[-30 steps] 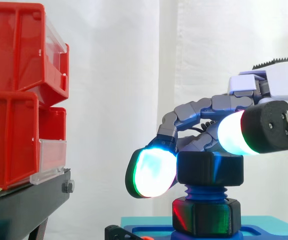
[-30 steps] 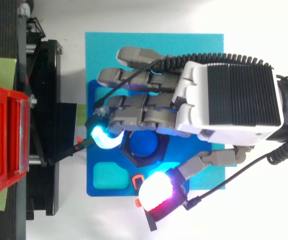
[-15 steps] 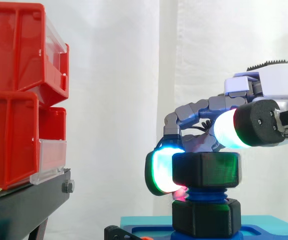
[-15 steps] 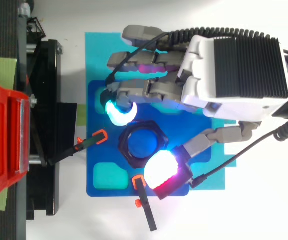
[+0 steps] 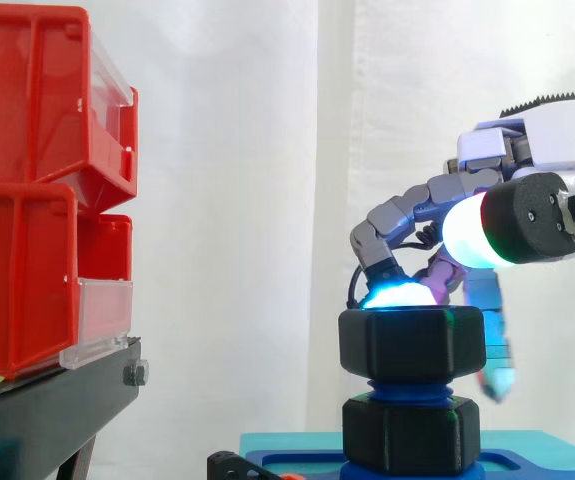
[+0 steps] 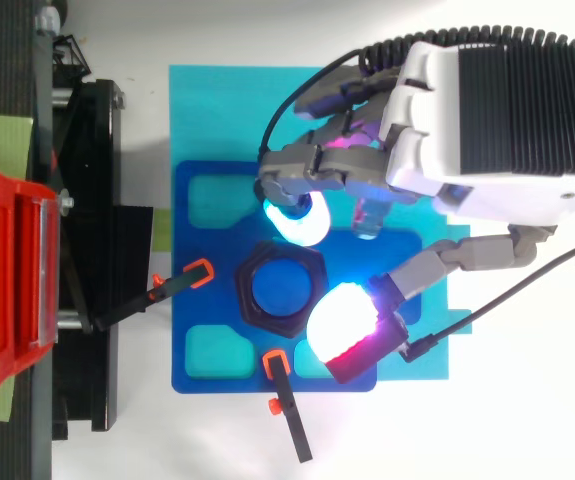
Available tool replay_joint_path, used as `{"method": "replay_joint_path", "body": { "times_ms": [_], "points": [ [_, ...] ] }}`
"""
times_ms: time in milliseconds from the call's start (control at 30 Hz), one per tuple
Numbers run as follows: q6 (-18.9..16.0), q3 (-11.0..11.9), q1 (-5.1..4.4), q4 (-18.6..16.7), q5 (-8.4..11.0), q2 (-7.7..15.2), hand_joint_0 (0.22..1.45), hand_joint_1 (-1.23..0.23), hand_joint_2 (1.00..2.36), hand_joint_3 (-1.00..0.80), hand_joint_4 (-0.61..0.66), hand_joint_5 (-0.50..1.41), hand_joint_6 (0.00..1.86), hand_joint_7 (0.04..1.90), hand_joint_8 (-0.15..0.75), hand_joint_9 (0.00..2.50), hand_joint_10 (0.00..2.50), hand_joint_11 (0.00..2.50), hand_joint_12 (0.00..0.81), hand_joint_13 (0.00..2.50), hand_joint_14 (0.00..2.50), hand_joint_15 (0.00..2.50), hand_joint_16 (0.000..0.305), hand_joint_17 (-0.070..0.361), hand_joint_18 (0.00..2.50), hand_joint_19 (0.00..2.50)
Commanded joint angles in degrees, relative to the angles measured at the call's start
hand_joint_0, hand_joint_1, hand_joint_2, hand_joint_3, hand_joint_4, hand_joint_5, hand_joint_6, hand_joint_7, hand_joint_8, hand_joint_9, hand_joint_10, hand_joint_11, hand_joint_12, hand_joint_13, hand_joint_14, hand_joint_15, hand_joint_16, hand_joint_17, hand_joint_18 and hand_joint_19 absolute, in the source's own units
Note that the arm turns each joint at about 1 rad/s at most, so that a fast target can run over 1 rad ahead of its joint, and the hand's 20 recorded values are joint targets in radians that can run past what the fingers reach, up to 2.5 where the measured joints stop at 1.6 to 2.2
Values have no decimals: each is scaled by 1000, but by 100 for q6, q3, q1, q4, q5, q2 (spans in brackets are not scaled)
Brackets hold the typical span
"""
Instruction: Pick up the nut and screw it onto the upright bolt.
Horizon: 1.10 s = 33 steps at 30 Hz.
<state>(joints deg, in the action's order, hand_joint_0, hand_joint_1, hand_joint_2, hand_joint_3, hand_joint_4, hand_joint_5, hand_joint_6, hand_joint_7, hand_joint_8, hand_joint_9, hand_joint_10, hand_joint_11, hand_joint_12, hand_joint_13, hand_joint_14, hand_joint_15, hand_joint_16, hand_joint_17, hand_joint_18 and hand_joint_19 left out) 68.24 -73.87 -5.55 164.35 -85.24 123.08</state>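
Top view, mid-frame: curled loosely round nothing, the hand (image 6: 497,130) should, I'd say, pinch the nut (image 5: 412,340) squarely and turn it level down the bolt (image 6: 282,290).

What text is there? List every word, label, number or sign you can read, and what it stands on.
None: no word, label, number or sign can be read on the red bins, the black nut, the blue bolt, the blue plate or the hand.
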Motion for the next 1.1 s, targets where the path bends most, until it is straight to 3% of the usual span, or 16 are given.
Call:
{"method": "replay_joint_path", "body": {
  "times_ms": [0, 133, 367, 433, 567, 700, 933, 967, 1067],
  "points": [
    [84, 118, 18, 422, -2, -21, 476, -410, 1000, -500, -39, 116, 502, 1475, 115, 1659, 0, 19, 182, 1037, 0, 0, 19, 44, 835, 186],
    [146, 188, 27, 738, 7, -179, 469, -387, 1000, -500, 36, 70, 502, 1376, 171, 1526, 1, 55, 237, 965, 0, 0, 25, 55, 751, 162],
    [146, 513, 45, 765, -2, -188, 454, -363, 1000, -500, 183, -49, 505, 1063, 260, 1310, 3, 107, 305, 856, 0, 13, 33, 75, 670, 168],
    [146, 680, 54, 738, -2, -188, 449, -362, 1000, -500, 188, -78, 504, 984, 266, 1243, 4, 116, 319, 806, 0, 11, 37, 83, 628, 180],
    [146, 751, 62, 712, -11, -188, 440, -360, 1000, -500, 170, -117, 503, 887, 273, 1098, 3, 95, 341, 746, 1, 28, 41, 93, 575, 207],
    [155, 760, 54, 501, -63, -188, 435, -355, 1000, -500, 142, -140, 503, 809, 268, 966, 0, 45, 358, 669, 0, 41, 45, 102, 501, 234],
    [242, 751, -69, 0, -142, -65, 418, -350, 1000, -500, 88, -180, 501, 666, 246, 648, 0, 0, 370, 384, 0, 0, 49, 109, 171, 134],
    [234, 760, -78, -88, -142, 93, 416, -348, 1000, -500, 82, -182, 501, 655, 244, 624, 0, 0, 374, 354, 0, 0, 49, 111, 118, 121],
    [190, 751, -87, -185, -204, 225, 408, -346, 1000, -500, 74, -189, 501, 633, 239, 535, 0, 0, 378, 245, 0, 0, 49, 110, 0, 45]
  ]
}}
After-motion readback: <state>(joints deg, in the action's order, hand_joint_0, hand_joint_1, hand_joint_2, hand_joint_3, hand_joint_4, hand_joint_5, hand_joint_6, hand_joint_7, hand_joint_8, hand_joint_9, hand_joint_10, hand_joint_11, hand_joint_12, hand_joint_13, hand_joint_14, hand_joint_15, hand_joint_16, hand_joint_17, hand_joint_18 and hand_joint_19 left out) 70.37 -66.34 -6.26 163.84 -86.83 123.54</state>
